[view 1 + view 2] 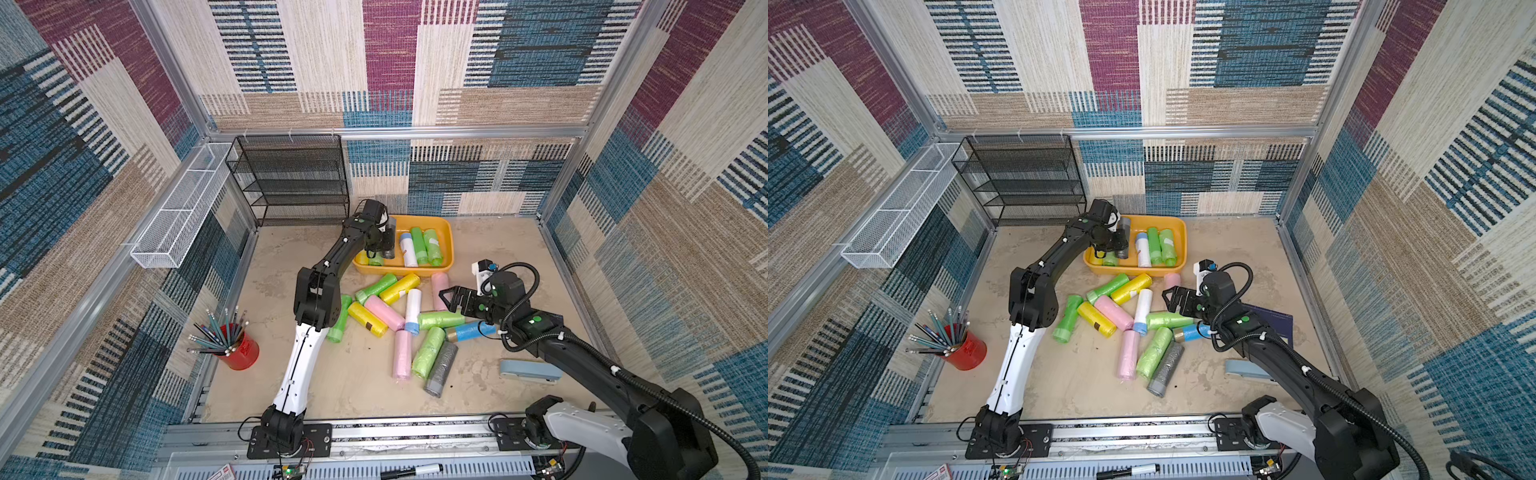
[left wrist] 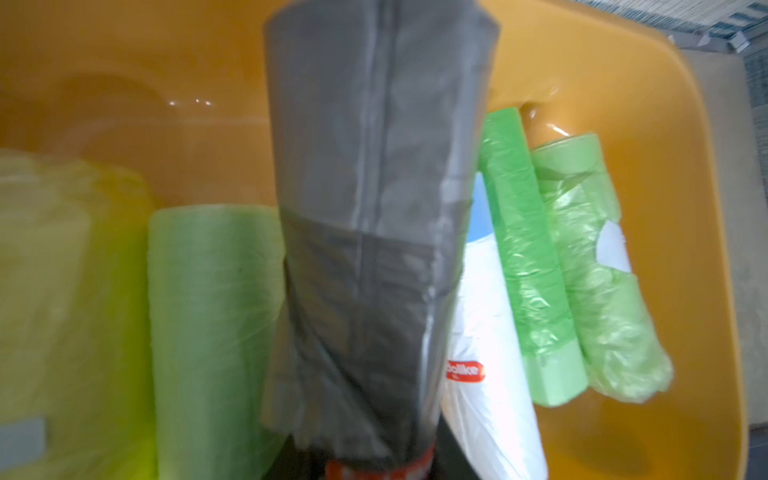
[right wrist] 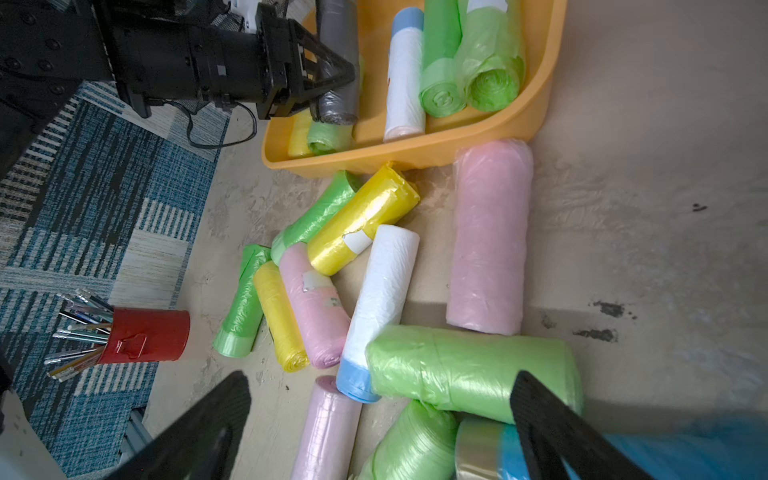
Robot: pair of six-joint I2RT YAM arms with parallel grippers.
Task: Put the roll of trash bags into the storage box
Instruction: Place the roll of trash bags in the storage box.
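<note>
Over the storage box (image 1: 417, 272), left gripper (image 3: 336, 89) grips grey roll (image 2: 374, 208); release due next. Right gripper (image 3: 380, 380) wide, empty.

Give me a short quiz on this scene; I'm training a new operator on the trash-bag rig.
1. True or false: the right hand is shut on a roll.
2. Which roll is in the left hand over the storage box? A grey, B yellow, C blue.
3. Fill in: the red cup holds ____.
Key: 1 false, it is open and empty. 2 A, the grey roll. 3 pencils.
</note>
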